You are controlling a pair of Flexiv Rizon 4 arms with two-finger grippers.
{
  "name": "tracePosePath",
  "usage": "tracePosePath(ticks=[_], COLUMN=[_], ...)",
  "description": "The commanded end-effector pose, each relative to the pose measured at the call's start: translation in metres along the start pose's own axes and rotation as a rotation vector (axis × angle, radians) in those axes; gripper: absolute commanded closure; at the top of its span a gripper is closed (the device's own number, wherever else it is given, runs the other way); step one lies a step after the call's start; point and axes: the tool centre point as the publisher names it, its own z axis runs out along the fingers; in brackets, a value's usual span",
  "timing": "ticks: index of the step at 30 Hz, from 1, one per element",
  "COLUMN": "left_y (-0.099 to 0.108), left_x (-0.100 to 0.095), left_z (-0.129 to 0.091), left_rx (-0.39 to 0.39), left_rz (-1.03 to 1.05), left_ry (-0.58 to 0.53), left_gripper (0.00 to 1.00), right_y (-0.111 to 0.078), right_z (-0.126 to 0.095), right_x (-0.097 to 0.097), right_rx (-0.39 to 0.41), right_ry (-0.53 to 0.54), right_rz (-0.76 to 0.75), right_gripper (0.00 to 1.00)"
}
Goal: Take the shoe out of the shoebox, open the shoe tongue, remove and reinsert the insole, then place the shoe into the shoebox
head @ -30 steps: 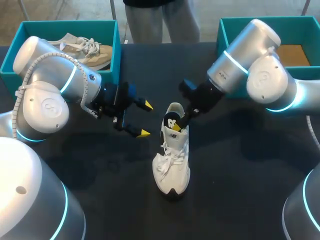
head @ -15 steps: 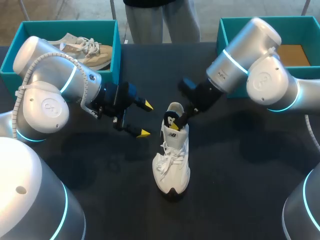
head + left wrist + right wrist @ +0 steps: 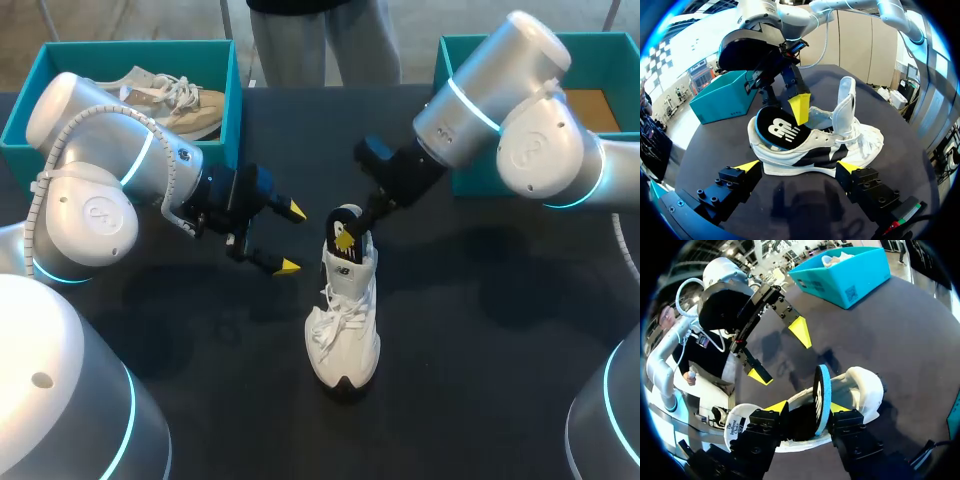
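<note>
My right gripper point(image 3: 352, 236) is clamped on the insole point(image 3: 343, 232), which stands partly out of the heel opening of the white shoe point(image 3: 345, 320). The shoe sits upright on the table point(image 3: 480, 330), tongue raised. My left gripper point(image 3: 292, 238) hangs beside the shoe's heel, fingers apart.

R gripper lifting, insole coming out
R gripper point(image 3: 810, 407) w/ insole point(image 3: 821, 395) pinched has gone up and back a bit; insole now sticks further out of the shoe point(image 3: 345, 320). R arm's wrist joint sits higher too.
</note>
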Motion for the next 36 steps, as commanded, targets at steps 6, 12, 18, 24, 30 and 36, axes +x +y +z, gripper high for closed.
tracePosePath(ticks=[6, 12, 18, 24, 30, 36], left_y=[-0.001, -0.001, -0.001, -0.001, -0.001, -0.001], left_x=[0.0, 0.0, 0.0, 0.0, 0.0, 0.0], left_z=[0.0, 0.0, 0.0, 0.0, 0.0, 0.0], left_rx=[-0.004, -0.004, -0.004, -0.004, -0.004, -0.004], left_rz=[0.0, 0.0, 0.0, 0.0, 0.0, 0.0], left_ry=[0.0, 0.0, 0.0, 0.0, 0.0, 0.0], left_gripper=[0.0, 0.0, 0.0, 0.0, 0.0, 0.0], right_y=[-0.001, -0.006, -0.006, -0.003, 0.001, 0.01], right_z=[0.009, 0.02, 0.019, 0.008, 0.0, -0.011], right_x=[-0.008, -0.012, -0.011, -0.005, 0.001, 0.003], right_rx=[-0.011, 0.011, 0.007, -0.013, -0.034, -0.057], right_ry=[-0.004, 0.009, 0.004, -0.033, -0.057, -0.091], right_rz=[0.008, 0.021, 0.023, 0.01, -0.001, -0.023], right_gripper=[1.0, 1.0, 0.99, 0.54, 0.54, 0.51])
